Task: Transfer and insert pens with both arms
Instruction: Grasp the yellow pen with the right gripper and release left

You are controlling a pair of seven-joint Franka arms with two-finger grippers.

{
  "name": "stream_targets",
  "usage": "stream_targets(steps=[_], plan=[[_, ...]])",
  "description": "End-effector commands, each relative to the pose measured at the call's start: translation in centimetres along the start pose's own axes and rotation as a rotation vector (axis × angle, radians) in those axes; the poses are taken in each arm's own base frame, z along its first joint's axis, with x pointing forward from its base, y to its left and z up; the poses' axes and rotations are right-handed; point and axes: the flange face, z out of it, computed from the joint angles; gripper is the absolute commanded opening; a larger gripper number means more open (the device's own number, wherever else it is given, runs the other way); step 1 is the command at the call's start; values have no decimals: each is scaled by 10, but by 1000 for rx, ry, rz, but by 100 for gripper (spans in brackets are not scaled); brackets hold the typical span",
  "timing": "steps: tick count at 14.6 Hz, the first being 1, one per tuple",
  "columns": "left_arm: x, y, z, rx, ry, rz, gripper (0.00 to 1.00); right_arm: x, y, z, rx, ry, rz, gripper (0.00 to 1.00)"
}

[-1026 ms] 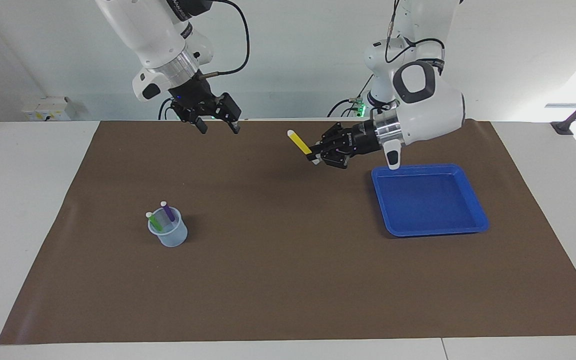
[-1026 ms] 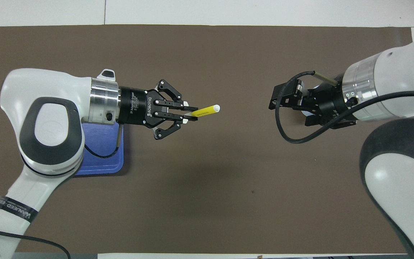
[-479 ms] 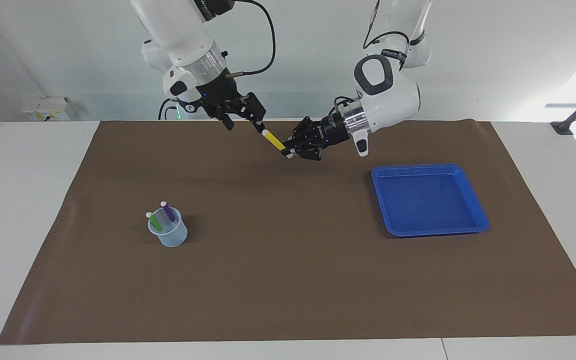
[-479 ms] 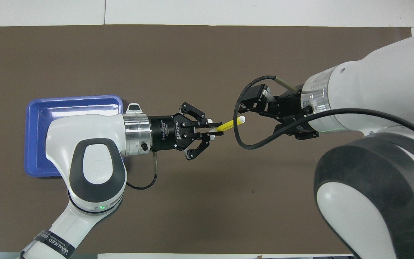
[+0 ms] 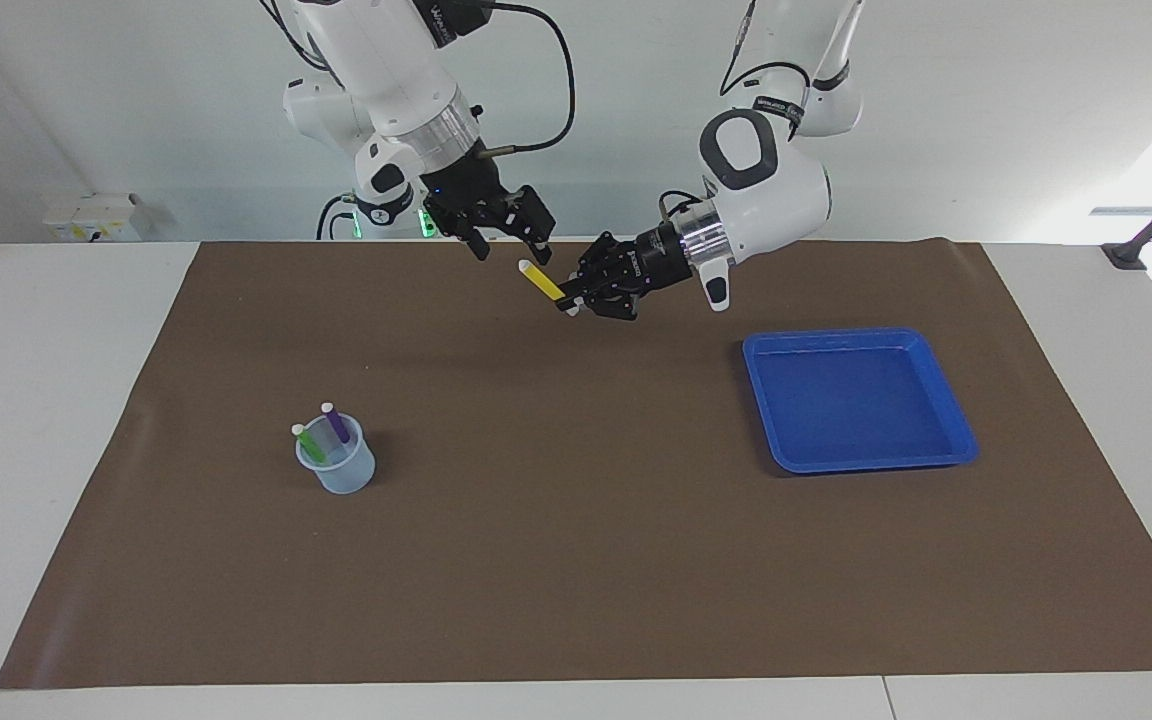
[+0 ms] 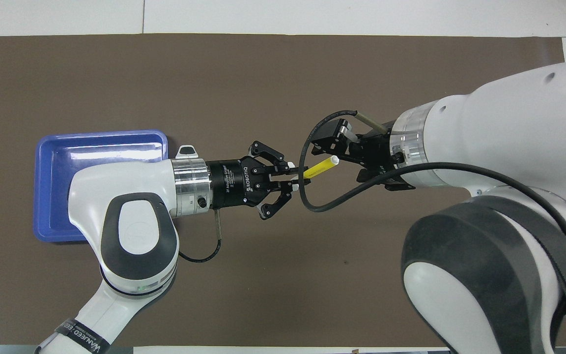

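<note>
My left gripper [image 5: 569,299] [image 6: 301,177] is shut on the lower end of the yellow pen [image 5: 542,282] [image 6: 321,167] and holds it tilted in the air over the mat, at the middle of the robots' edge. My right gripper [image 5: 512,251] [image 6: 338,156] is open, its fingers on either side of the pen's whitish tip, apart from it. The green pen [image 5: 308,440] and the purple pen [image 5: 336,423] stand in a clear cup [image 5: 337,470] toward the right arm's end. My right arm hides the cup in the overhead view.
A blue tray [image 5: 861,462] [image 6: 91,147] lies empty on the brown mat [image 5: 576,560] toward the left arm's end. A black cable [image 6: 312,204] loops from my right wrist over the pen.
My left gripper has carried the yellow pen toward the right arm's end. My right gripper has come in to meet it and now stands open at the pen's tip.
</note>
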Motion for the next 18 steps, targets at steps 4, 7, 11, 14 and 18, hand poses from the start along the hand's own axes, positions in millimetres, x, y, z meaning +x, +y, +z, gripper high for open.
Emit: stream_targets(steps=[4, 7, 11, 14, 18], plan=[[1, -9, -5, -43, -5, -21, 0, -4, 5, -1, 15, -4, 16, 1], [2, -9, -5, -44, -3, -23, 0, -4, 4, -1, 14, -5, 17, 0], [2, -13, -1, -42, -9, -30, 0, -4, 4, -2, 14, -6, 18, 0], [0, -18, 4, -45, -3, -8, 47, -2, 5, -2, 6, 0, 14, 0], [1, -17, 3, -68, 7, 7, 100, 1, 8, -5, -18, 20, -1, 0]])
